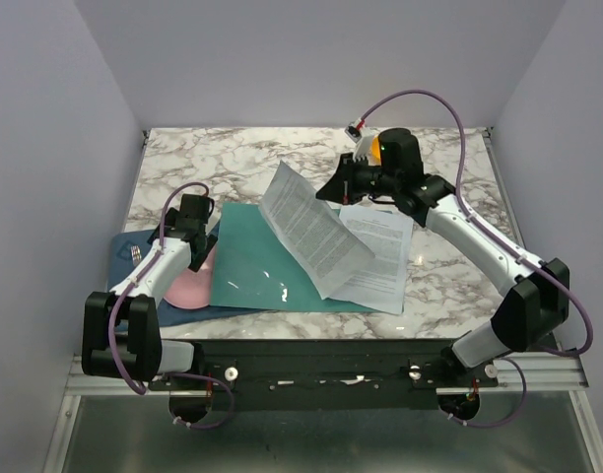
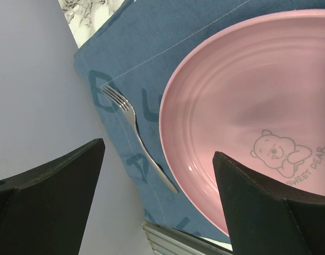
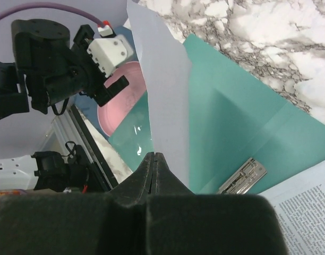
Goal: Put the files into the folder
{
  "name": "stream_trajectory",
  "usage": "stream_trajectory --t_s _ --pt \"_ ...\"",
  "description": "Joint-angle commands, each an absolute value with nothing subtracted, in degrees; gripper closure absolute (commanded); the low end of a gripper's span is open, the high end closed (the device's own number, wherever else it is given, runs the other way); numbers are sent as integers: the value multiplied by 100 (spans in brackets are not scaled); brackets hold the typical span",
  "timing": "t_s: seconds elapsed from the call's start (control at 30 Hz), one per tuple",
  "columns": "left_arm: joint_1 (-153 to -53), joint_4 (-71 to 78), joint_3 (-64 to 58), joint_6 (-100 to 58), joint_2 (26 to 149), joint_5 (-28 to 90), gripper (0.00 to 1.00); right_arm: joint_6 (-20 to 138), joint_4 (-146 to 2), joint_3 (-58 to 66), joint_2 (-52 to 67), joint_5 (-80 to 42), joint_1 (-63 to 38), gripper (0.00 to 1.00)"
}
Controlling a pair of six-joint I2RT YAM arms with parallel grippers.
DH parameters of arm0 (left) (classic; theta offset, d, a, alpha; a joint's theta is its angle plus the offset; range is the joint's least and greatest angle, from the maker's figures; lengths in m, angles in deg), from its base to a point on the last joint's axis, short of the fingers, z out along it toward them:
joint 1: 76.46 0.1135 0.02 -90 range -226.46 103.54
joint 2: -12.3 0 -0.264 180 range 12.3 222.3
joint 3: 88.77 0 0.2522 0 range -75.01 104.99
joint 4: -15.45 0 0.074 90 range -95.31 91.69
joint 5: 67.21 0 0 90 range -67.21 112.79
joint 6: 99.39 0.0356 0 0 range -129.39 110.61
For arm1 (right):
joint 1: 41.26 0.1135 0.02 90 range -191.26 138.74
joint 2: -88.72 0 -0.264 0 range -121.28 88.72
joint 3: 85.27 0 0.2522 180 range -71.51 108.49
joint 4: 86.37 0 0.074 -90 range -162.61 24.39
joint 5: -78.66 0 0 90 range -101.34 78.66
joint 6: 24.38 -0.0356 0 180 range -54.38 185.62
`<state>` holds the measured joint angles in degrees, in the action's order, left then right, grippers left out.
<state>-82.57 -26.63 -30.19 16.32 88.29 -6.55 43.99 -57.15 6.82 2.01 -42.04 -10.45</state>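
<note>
Right gripper (image 3: 154, 159), jaws clenched on one printed sheet (image 1: 311, 232), holds it above the open teal folder (image 1: 247, 271). More sheets (image 1: 385, 258) already lie inside; left gripper (image 2: 158, 149) jaws released.

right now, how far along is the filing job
Done: the folder lies open, the flat papers in its right half. In hand: the right claw pinches a lifted sheet, tilted above the folder. Left: that sheet is not in yet.
</note>
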Motion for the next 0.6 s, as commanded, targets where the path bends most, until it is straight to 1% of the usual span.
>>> stream_trajectory --t_s 0.0,0.23,0.37,0.57 --pt "-8218 -2582 -3115 1636 8666 -586 1 4373 -5740 548 -136 -4105 -1032 100" --pt "-8218 -2679 -3142 1557 8596 -525 1 4145 -6109 592 -655 -4105 -1024 100" --pt "-8218 -2714 -3142 1513 8587 -516 1 3821 -6653 373 -822 -4105 -1024 100" --pt "-8218 -2758 -3133 1504 8525 -507 1 3390 -7207 -75 -928 -3728 -1024 100"
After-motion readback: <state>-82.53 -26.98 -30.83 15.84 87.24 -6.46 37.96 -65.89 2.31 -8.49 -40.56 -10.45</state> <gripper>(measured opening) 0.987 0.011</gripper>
